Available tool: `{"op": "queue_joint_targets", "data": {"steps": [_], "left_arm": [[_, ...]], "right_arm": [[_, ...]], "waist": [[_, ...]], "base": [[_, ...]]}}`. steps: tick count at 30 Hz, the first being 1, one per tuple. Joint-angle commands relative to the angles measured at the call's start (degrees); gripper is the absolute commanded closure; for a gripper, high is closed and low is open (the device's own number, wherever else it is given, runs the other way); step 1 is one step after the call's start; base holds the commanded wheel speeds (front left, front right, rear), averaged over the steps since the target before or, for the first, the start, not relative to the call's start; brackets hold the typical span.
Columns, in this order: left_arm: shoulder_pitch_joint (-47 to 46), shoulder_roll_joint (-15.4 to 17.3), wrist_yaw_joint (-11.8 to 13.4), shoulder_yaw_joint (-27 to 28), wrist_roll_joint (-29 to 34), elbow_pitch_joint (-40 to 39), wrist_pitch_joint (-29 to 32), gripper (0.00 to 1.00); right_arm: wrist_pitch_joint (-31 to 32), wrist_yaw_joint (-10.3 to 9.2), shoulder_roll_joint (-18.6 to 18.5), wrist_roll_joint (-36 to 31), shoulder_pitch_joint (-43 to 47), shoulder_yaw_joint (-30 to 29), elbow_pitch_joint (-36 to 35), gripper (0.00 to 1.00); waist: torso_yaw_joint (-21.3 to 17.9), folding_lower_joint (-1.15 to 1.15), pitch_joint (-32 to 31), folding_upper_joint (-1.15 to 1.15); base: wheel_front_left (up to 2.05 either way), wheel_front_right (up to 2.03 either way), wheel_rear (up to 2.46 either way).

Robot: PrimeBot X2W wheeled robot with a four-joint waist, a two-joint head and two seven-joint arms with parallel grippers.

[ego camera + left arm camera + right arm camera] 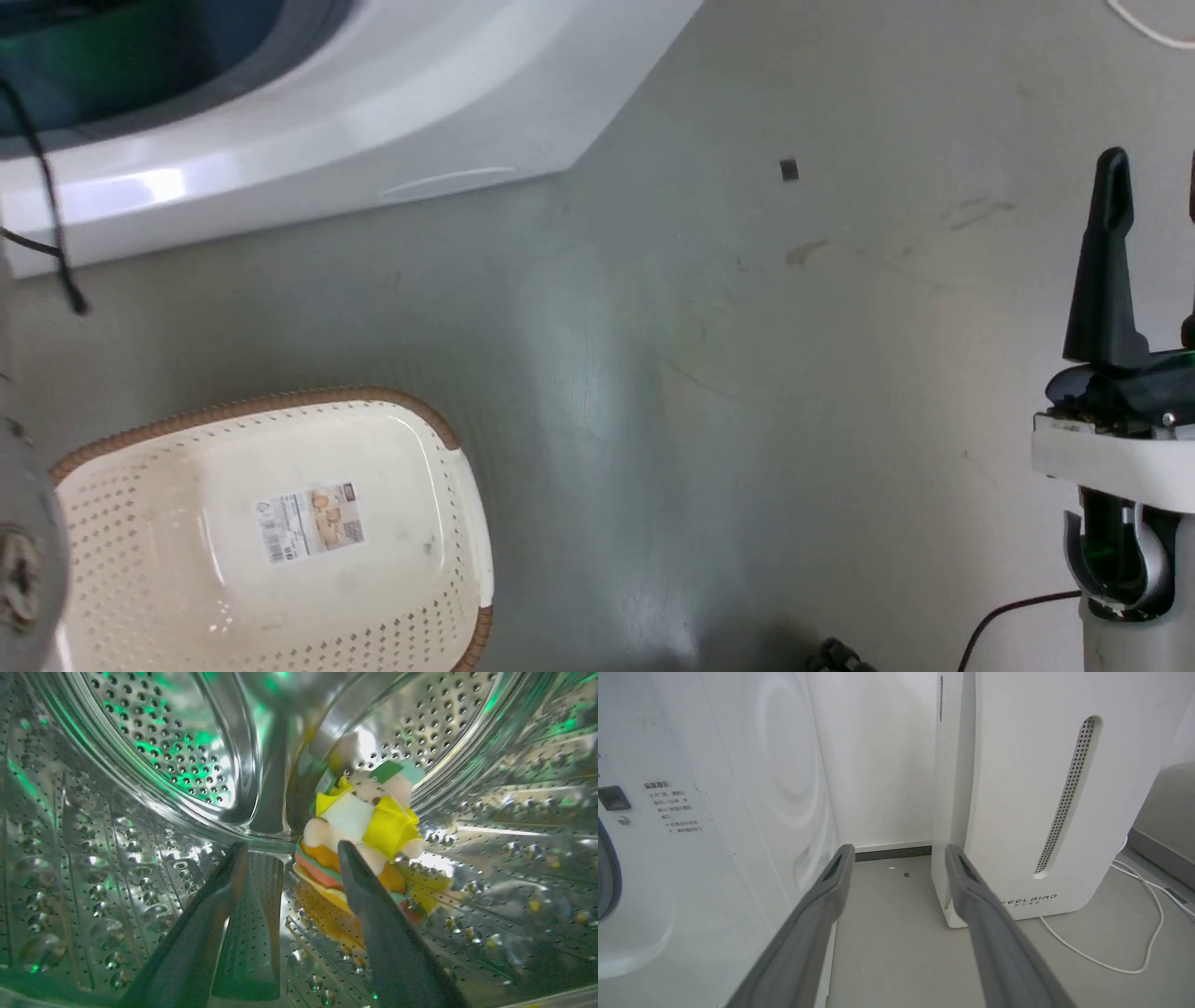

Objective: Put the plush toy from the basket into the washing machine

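one plush toy lies inside the washing machine, on its drum, just beyond one fingertip of the left gripper, not between the jaws, which are released and empty. the right gripper hangs outside the washing machine, jaws spread, farther off.

The washing machine runs off the head view's top and left edges. A blurred pale forearm covers the left end of the basket, and the bottom edge cuts its near side; the print on its paper label is too small to read. One finger of the right gripper lies almost wholly past the right edge. In the left wrist view, a finger of the left gripper hides part of the bun layers of the plush toy.
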Motion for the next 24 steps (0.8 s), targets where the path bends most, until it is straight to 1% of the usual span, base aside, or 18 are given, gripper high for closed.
{"op": "queue_joint_targets", "data": {"steps": [1, 10, 16, 24], "left_arm": [[1.12, -0.19, -0.01, -0.07, -0.18, -0.46, -0.29, 0.00], [13.28, -3.49, -0.15, -0.14, -1.07, -8.49, -0.30, 0.00], [22.12, -6.18, 1.24, 1.22, -2.00, -15.72, -0.30, 0.00], [34.97, -9.59, 1.99, 1.37, -0.93, -27.04, -0.30, 0.00]], "right_arm": [[-0.26, -0.04, -0.03, -0.23, 0.11, -0.21, 0.15, 0.00], [-0.26, -0.04, -0.03, -2.84, 2.79, -0.68, 0.79, 0.00], [-0.26, -0.04, -0.03, -4.09, 4.57, -0.99, 1.08, 0.00], [-0.26, -0.04, -0.03, -5.66, 7.21, -1.31, 1.71, 0.00]], "waist": [[0.80, 0.00, -1.14, 0.00], [3.95, 0.00, -7.69, 0.00], [6.52, 0.00, -11.93, 0.00], [9.55, 0.00, -17.30, 0.00]], "base": [[0.00, 0.00, 0.00], [0.00, 0.00, 0.00], [0.00, 0.00, 0.00], [0.00, 0.00, 0.00]]}}
